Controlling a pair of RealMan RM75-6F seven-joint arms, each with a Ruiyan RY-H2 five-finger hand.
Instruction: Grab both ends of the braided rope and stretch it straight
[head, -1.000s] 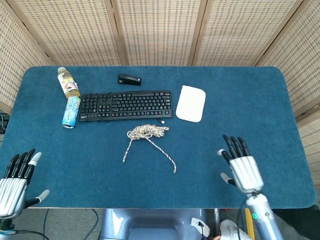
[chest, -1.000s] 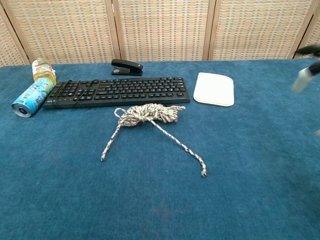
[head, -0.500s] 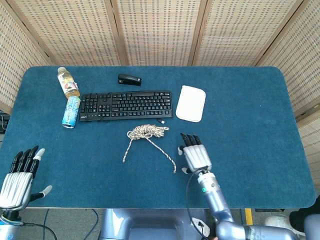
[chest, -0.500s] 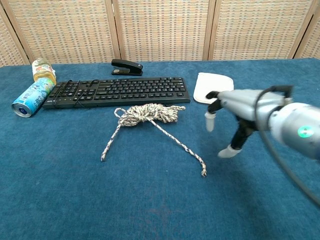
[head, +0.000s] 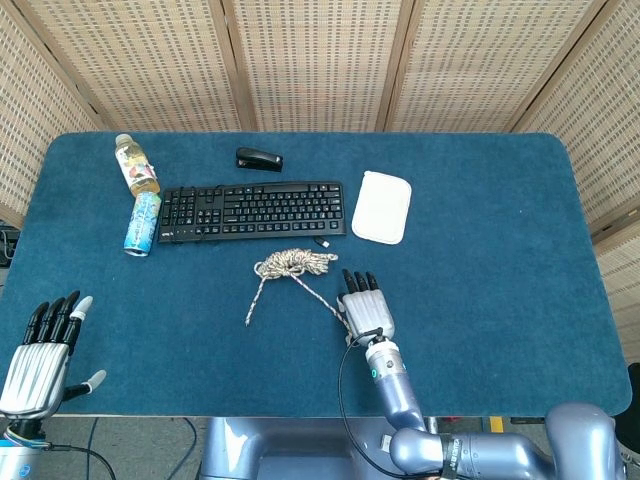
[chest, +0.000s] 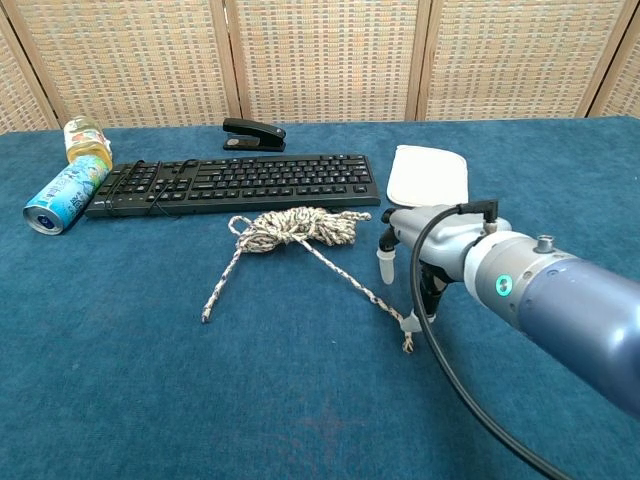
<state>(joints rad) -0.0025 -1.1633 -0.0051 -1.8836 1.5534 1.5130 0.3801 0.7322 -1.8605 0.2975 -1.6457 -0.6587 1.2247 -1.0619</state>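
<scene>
The braided rope (head: 294, 263) lies in a loose bundle in front of the keyboard, with two tails running toward me. Its left end (chest: 205, 317) lies free on the blue table. My right hand (head: 365, 306) hovers flat, fingers extended, over the right tail; in the chest view the right hand (chest: 428, 240) has one fingertip (chest: 410, 322) down beside the rope's right end (chest: 407, 345), and nothing is gripped. My left hand (head: 44, 345) is spread and empty at the table's front left corner, far from the rope.
A black keyboard (head: 252, 209) sits behind the rope, with a black stapler (head: 259, 159) beyond it. A white pad (head: 382, 206) lies to the right. A bottle (head: 137, 165) and a lying can (head: 142, 222) are at the left.
My right hand has swept left from the table's right side to the rope's right tail. The left hand has barely shifted. The rope has not moved.
</scene>
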